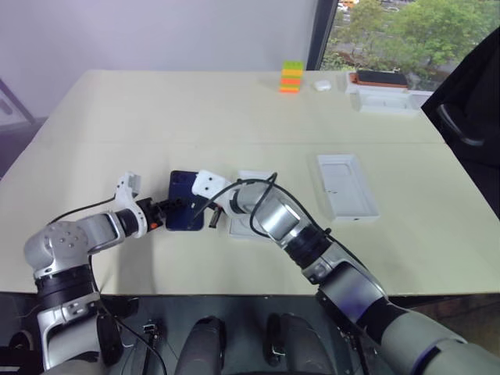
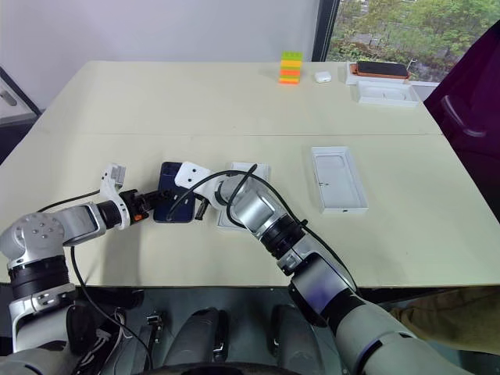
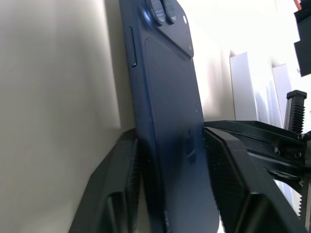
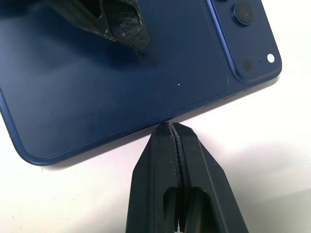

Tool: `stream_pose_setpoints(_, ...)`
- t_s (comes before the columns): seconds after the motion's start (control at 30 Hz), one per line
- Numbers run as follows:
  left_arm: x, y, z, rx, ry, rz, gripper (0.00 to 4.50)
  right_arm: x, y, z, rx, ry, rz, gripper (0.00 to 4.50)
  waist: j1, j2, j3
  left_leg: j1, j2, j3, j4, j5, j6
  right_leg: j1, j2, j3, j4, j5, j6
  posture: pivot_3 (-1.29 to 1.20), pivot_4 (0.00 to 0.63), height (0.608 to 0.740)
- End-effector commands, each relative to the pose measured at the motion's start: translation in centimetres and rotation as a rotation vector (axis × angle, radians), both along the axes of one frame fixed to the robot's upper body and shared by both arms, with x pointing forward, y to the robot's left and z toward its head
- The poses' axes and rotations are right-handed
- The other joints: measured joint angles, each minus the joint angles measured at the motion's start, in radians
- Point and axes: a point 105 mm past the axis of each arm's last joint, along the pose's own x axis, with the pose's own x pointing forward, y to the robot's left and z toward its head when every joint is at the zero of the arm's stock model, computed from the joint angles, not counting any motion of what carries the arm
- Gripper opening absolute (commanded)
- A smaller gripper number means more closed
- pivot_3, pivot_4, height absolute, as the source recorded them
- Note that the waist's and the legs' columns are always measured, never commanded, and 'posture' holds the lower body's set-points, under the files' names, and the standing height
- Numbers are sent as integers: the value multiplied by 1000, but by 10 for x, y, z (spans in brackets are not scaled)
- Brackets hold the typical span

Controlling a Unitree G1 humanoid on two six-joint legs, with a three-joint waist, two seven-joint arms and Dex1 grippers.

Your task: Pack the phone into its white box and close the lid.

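Phone (image 1: 186,200) lies back-up on the table (image 1: 234,109), just left of a flat white piece (image 1: 251,205) that the right arm partly covers, so I cannot tell whether that piece is the white box; a shallow white tray (image 1: 347,186) sits well apart to the right, and a bulkier white box (image 1: 384,98) with a dark orange-edged device (image 1: 381,77) stands at the far corner beside a stack of coloured blocks (image 1: 291,76); left gripper (image 1: 169,211) has its two fingers either side of the phone's left edge, one finger (image 3: 228,184) over the back and the other under the edge, narrowed on the slab but, as I judge, not yet firmly clamped; right gripper (image 4: 171,127) is pressed fully shut, its tip touching the phone's long edge as a stop; to do this well, keep that stop steady so the phone cannot slide, close the left fingers squarely on the slab rather than on a corner, lift level, and only then draw the right tip clear; glossy glass may slip, so grip before raising
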Motion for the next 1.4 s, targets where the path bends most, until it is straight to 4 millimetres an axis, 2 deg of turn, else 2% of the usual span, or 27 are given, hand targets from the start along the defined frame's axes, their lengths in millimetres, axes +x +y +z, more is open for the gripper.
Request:
stream_pose_setpoints(0.03,-12,-12,-24,-54,105,-54,2281,-2,3,6,24,-16,11,0,-1,0,0,0,0,0,0,0,0,0,0,0,0,0,0,0,150,740)
stream_pose_setpoints(0.17,-14,-13,-31,-81,127,-49,2281,-1,1,6,19,-23,6,0,-1,0,0,0,0,0,0,0,0,0,0,0,0,0,0,0,150,740)
stream_pose_setpoints(0.27,-14,-14,-33,-98,136,-41,1417,-2,1,6,19,-22,9,0,-1,0,0,0,0,0,0,0,0,0,0,0,0,0,0,0,150,740)
stream_pose_setpoints(0.3,-14,-14,-34,-101,137,-38,923,-2,1,6,20,-22,9,0,1,0,0,0,0,0,0,0,0,0,0,0,0,0,0,0,150,740)
stream_pose_setpoints(0.33,-14,-14,-35,-102,138,-38,611,-2,1,6,20,-23,10,0,2,-1,-1,0,0,0,0,0,0,0,0,0,0,0,0,0,150,740)
stream_pose_setpoints(0.53,-15,-12,-38,-144,144,-20,611,-2,0,7,22,-27,10,0,-1,-1,-1,0,0,-1,-1,0,0,1,0,-1,-1,0,0,0,150,740)
stream_pose_setpoints(0.6,-15,-12,-38,-167,145,-12,155,-2,0,7,22,-29,9,0,-1,-2,-1,0,0,0,-1,0,0,1,-1,-1,-1,0,1,0,150,740)
stream_pose_setpoints(0.7,-14,-11,-37,-185,140,-7,8,-2,0,9,32,-32,11,0,-2,-2,-2,1,0,-1,-1,0,0,1,-1,-1,-1,0,0,0,150,740)
stream_pose_setpoints(0.83,-18,-10,-29,-232,106,-27,8,-3,6,36,206,-51,39,0,-5,-2,-2,0,0,-1,-1,0,0,1,-1,-1,-1,-1,1,0,150,740)
stream_pose_setpoints(1.0,-20,-7,-18,-213,42,-44,8,-3,1,73,423,-55,30,0,-21,-2,-1,-1,1,0,-2,0,0,0,-1,-1,-2,0,1,0,150,740)
stream_pose_setpoints(1.07,-20,-4,-17,-214,38,-34,8,-3,-6,87,483,-70,33,0,-21,-2,-1,-1,1,-1,-2,0,0,-1,-1,-1,-2,0,1,0,150,740)
stream_pose_setpoints(1.17,-22,-5,-4,-249,-13,-44,8,-6,-30,114,665,-3,28,0,-21,-2,-1,-1,1,-1,-2,0,0,-1,-1,-1,-2,0,1,0,150,740)
stream_pose_setpoints(1.3,-19,-16,19,-308,-74,-80,8,-11,-62,110,689,45,44,0,-16,-2,0,-2,1,-1,-2,0,0,-1,-1,-1,-3,0,1,0,150,740)
stream_pose_setpoints(1.4,-17,-27,34,-379,-105,-113,0,-9,-93,103,680,62,17,1445,-18,-3,1,-4,0,-1,-2,0,0,-2,-2,-1,-3,-1,1,0,150,740)
